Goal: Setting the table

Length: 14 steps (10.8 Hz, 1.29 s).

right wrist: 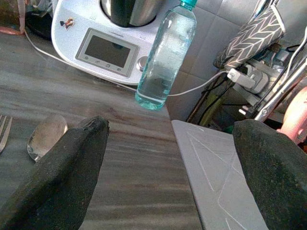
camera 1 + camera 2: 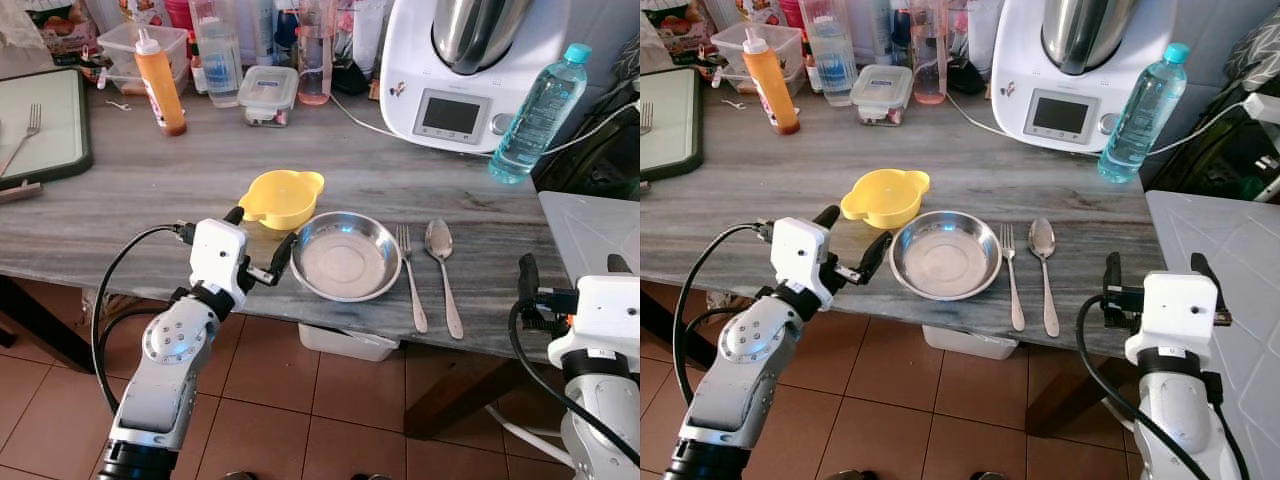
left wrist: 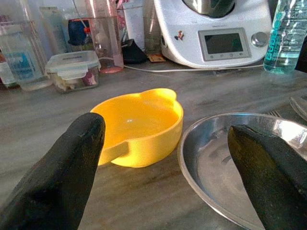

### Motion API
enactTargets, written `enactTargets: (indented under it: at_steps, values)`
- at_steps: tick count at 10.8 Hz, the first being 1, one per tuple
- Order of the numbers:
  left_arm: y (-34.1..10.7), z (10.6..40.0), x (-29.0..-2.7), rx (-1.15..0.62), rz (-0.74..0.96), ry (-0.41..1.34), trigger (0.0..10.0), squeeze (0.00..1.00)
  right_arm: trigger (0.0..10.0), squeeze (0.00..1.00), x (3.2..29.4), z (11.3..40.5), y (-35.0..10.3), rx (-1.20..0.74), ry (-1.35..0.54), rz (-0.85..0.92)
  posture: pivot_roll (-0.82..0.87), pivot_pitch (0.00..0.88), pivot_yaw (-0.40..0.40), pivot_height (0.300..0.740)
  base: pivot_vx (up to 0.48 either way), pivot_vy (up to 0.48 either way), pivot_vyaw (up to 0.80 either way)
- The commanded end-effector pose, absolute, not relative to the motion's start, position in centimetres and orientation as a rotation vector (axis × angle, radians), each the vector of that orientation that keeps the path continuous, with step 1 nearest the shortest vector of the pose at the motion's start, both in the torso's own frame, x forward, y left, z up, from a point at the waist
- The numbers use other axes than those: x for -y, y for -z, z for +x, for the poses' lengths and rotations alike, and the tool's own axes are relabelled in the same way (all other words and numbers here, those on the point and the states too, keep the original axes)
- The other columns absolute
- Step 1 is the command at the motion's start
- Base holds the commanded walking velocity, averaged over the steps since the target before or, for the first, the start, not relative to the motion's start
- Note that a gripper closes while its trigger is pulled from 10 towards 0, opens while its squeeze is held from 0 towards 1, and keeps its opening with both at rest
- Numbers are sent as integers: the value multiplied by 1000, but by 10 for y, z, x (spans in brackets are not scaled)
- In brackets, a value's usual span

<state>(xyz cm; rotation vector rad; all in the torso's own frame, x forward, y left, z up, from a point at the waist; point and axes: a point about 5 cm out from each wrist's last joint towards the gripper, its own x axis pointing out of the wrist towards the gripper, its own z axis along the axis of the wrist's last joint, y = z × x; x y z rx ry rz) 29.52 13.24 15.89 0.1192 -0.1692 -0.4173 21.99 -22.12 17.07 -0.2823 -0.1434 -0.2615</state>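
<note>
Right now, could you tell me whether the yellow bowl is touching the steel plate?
Apart. The left wrist view shows a strip of bare table between the yellow bowl and the steel plate.

Grey wood-grain tabletop [image 2: 150,190] running the full width, pretty worn look. Under it the floor [image 2: 330,410] is terracotta tile with pale grout lines. A white plastic bin [image 2: 345,343] sits tucked below the table edge. On the right there's a pale grey panel [image 2: 1225,250] with creased triangle lines, butted against the tabletop's end. Behind that, a grey tiled wall [image 1: 218,24] and a tangle of cables with a white plug [image 1: 242,79]. Light is soft daylight, no harsh shadows.
</note>
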Motion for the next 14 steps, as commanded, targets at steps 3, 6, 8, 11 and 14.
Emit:
enactTargets:
  at_steps: [3, 6, 8, 11, 14]
  values:
    - [-157, 293, -130, 154, 129, 434, 10000, 0, 10000, 592, 221, 218, -169, 139, 265, -281, 101, 123, -29, 740, -261, 0, 0]
    - [-157, 294, -132, 147, 136, 430, 10000, 0, 10000, 549, 221, 221, -170, 142, 261, -278, 106, 121, -26, 740, -295, 0, 0]
    - [-158, 294, -132, 146, 135, 432, 10000, 0, 10000, 522, 221, 222, -171, 144, 262, -278, 107, 121, -27, 740, -326, 0, 0]
    - [-157, 295, -131, 143, 136, 436, 10000, 0, 10000, 475, 221, 222, -170, 143, 262, -277, 107, 117, -25, 740, -326, 0, 0]
    - [-157, 295, -131, 137, 141, 443, 10000, 0, 10000, 455, 221, 222, -169, 144, 267, -276, 109, 117, -22, 740, -321, 0, 0]
